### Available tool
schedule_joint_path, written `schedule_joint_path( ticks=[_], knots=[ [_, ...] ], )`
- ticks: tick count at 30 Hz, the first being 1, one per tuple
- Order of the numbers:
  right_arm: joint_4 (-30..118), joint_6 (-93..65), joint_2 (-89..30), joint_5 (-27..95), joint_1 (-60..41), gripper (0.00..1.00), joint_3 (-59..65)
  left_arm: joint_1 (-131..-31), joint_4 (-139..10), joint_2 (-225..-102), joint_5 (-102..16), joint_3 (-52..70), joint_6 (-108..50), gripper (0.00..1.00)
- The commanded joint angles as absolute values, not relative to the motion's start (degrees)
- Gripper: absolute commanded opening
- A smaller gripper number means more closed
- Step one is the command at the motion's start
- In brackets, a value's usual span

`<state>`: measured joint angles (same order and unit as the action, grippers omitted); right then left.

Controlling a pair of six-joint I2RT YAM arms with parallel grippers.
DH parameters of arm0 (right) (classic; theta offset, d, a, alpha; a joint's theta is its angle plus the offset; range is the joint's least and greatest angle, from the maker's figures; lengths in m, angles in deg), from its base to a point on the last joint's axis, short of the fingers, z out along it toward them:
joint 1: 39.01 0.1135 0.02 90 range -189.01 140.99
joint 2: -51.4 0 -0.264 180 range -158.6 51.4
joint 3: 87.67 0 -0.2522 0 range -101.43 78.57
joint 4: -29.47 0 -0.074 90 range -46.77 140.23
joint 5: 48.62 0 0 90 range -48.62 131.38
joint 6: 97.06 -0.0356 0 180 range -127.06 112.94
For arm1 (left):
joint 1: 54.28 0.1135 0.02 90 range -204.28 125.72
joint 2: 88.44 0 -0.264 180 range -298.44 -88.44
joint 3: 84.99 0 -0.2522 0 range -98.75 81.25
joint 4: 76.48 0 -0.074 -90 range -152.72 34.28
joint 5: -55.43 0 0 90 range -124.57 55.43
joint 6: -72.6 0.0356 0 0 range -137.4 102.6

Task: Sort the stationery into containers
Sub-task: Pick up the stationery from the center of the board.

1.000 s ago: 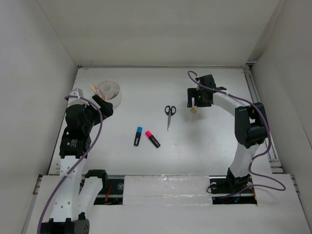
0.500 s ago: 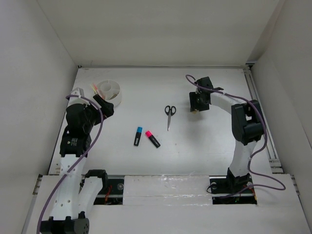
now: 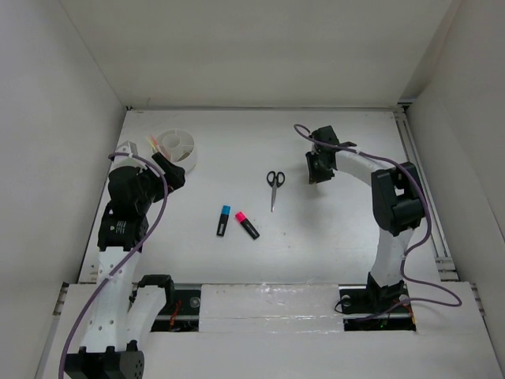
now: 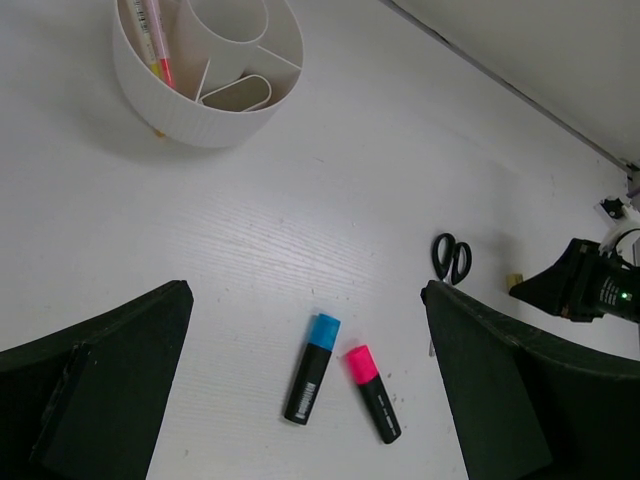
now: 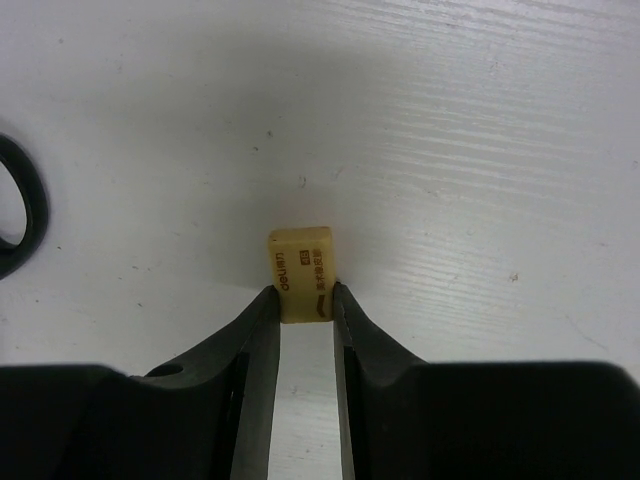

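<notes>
At far left of the worktop (image 3: 339,229), a round white compartmented bowl (image 3: 175,147) is noted. A thin pink pen (image 4: 155,30) and a thin yellow pen (image 4: 153,66) are lodged in one outer compartment, so that much is judged done. The left gripper (image 3: 167,171) is held just beside the bowl on a folded arm, its fingers spread fully, nothing gripped.

Mid-worktop, a stubby black highlighter with blue cap (image 3: 224,220) and its pink-capped twin (image 3: 247,225) are left lying close together. Black-handled scissors (image 3: 274,184) are found beyond them, unsorted.

Further right, a small tan rectangular block (image 5: 301,272) is seen resting on the worktop. It is pinched at its near end by the right gripper (image 5: 305,300), fingers narrowed against both its sides. The right arm is stretched forward and hooked inward, wrist pitched down. Four items are judged outstanding.
</notes>
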<state>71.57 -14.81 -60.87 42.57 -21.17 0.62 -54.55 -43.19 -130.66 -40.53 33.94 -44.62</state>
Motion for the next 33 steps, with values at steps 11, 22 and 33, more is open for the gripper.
schedule_joint_path(
  ticks=[11,22,33],
  knots=[
    [64.9,-18.3,-51.4,39.9,-18.7,0.00,4.6,-54.7,-46.2,-130.5,-43.5,33.0,-43.2,1.00],
    [50.3,-18.4,-35.9,28.0,-5.4,0.00,10.4,-54.7,-49.1,-132.3,-53.3,34.0,-43.2,1.00],
    [37.8,-13.6,-35.0,25.9,9.1,0.00,9.9,-54.7,-57.4,-135.8,-75.8,37.4,-44.8,1.00]
  ],
)
